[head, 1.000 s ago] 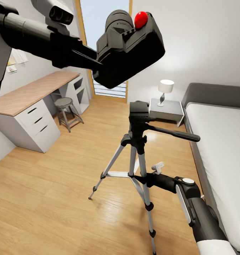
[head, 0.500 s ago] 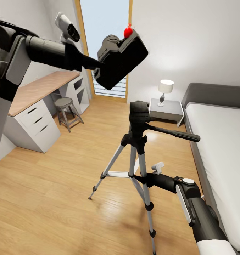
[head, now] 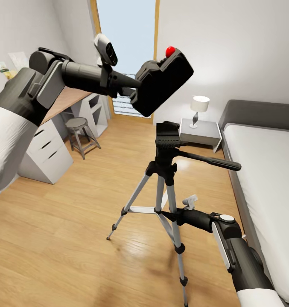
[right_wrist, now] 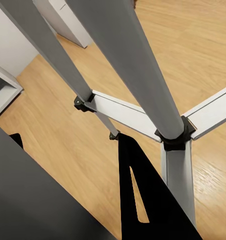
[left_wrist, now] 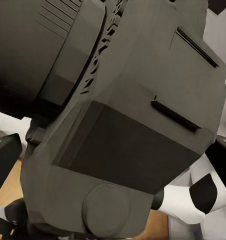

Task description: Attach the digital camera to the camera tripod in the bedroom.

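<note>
- From the head view, your left gripper (head: 133,88) is clamped on the digital camera (head: 163,81), held above the camera tripod (head: 167,170).
- Your right gripper (head: 170,214) sits against the tripod's legs; whether it grips, you cannot tell.
- Your left wrist view adds the digital camera's underside (left_wrist: 118,115).

Black tapering forearms, white upper sleeves, grey elbow panels, and a white-capped wrist camera.

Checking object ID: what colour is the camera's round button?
Bright red button on the black digital camera, clearest in head view.
</note>
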{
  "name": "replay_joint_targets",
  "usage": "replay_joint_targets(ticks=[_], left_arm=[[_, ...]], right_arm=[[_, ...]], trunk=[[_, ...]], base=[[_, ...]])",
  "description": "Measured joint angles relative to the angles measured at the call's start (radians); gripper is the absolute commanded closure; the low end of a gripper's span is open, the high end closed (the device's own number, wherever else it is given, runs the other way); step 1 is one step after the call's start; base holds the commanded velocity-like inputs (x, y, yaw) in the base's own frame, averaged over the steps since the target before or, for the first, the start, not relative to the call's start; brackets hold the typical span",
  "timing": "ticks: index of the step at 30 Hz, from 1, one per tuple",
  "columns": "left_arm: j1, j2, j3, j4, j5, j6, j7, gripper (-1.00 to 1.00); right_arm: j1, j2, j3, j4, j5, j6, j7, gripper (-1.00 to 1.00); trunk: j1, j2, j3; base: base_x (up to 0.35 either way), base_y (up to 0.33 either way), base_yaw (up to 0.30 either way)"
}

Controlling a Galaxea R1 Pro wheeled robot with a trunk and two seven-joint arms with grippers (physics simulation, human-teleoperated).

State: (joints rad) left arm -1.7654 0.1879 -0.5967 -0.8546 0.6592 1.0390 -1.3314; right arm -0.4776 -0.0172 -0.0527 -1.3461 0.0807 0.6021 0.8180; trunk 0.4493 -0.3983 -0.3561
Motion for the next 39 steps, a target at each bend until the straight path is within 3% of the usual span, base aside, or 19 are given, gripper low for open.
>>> replay_joint_targets(ticks=[5, 12, 27, 34, 39], left_arm=[[0.000, 0.000, -0.025, -0.038, 0.013, 0.000, 0.000, 1.00], [0.001, 0.011, -0.032, -0.086, 0.014, 0.000, 0.001, 1.00], [0.000, 0.119, -0.034, -0.191, -0.009, -0.001, 0.001, 1.00], [0.000, 0.131, -0.037, -0.197, -0.030, 0.000, 0.001, 1.00], [-0.005, 0.131, -0.088, -0.198, -0.047, -0.001, 0.001, 1.00]], right_arm=[[0.000, 0.000, 0.000, 0.000, 0.000, 0.000, 0.000, 1.00], [0.000, 0.000, 0.000, 0.001, 0.000, -0.001, 0.000, 1.00], [0.000, 0.000, 0.001, 0.001, -0.001, -0.001, -0.001, 1.00], [0.000, 0.000, 0.001, 0.001, -0.001, -0.001, -0.001, 1.00], [0.000, 0.000, 0.001, 0.001, -0.002, -0.001, -0.002, 1.00]], trunk=[[0.000, 0.000, 0.000], [0.000, 0.000, 0.000], [0.000, 0.000, 0.000], [0.000, 0.000, 0.000], [0.000, 0.000, 0.000]], base=[[0.000, 0.000, 0.000], [0.000, 0.000, 0.000], [0.000, 0.000, 0.000], [0.000, 0.000, 0.000], [0.000, 0.000, 0.000]])
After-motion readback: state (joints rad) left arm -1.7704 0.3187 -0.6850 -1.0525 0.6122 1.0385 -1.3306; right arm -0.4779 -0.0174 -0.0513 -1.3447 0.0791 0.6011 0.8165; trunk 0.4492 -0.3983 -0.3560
